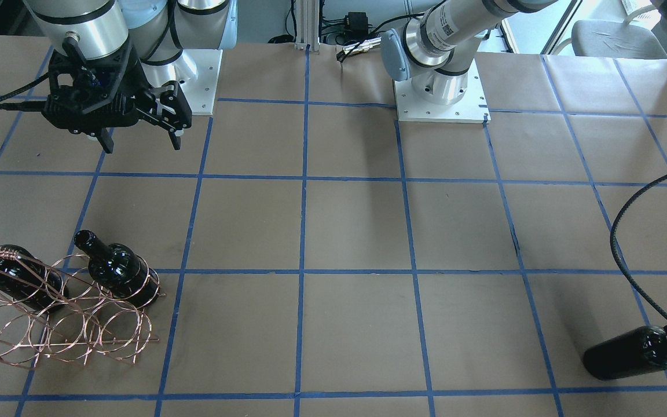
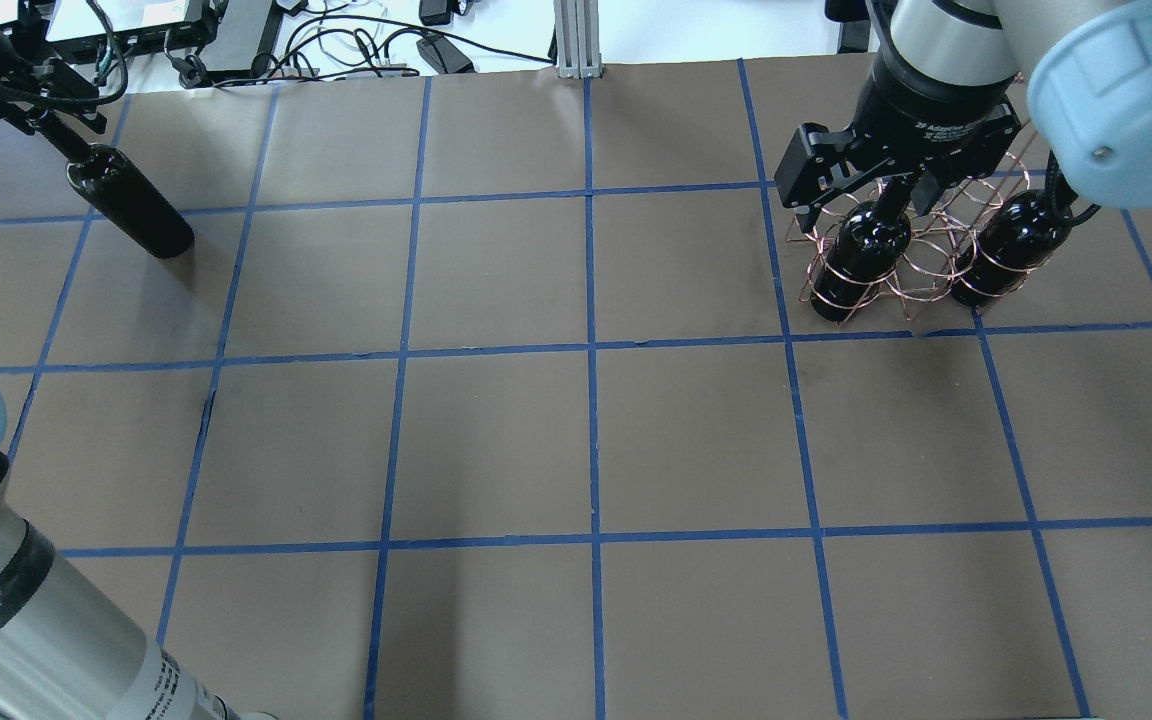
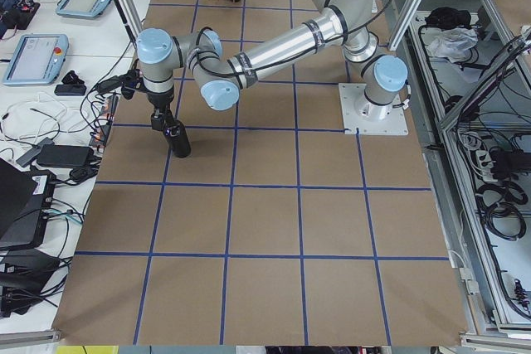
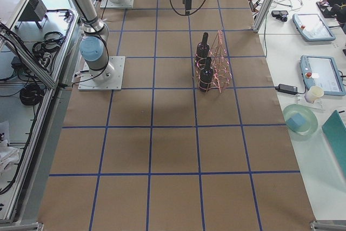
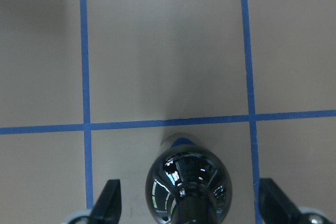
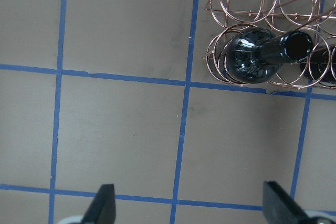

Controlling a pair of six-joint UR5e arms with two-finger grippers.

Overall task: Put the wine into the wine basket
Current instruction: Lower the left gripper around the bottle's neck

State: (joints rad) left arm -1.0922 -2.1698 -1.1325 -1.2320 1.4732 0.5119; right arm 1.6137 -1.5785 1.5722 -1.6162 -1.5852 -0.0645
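The copper wire wine basket (image 1: pixel 61 327) stands at the table's far right side, and also shows in the overhead view (image 2: pixel 921 255). Two near-black wine bottles (image 1: pixel 116 267) (image 1: pixel 15 275) stand in its rings. A third bottle (image 2: pixel 131 205) stands upright on the table at the far left. My left gripper (image 2: pixel 66 135) is open and straddles its neck. In the left wrist view the fingers (image 5: pixel 110 200) are wide apart on either side of the bottle (image 5: pixel 186 184). My right gripper (image 1: pixel 141 145) is open and empty. It hangs above the table on the robot's side of the basket.
The arm bases (image 1: pixel 440 92) stand on white plates at the robot's edge. A black cable (image 1: pixel 617 243) loops above the table near the left gripper. Desks with tablets (image 3: pixel 37 55) and cables border the far side.
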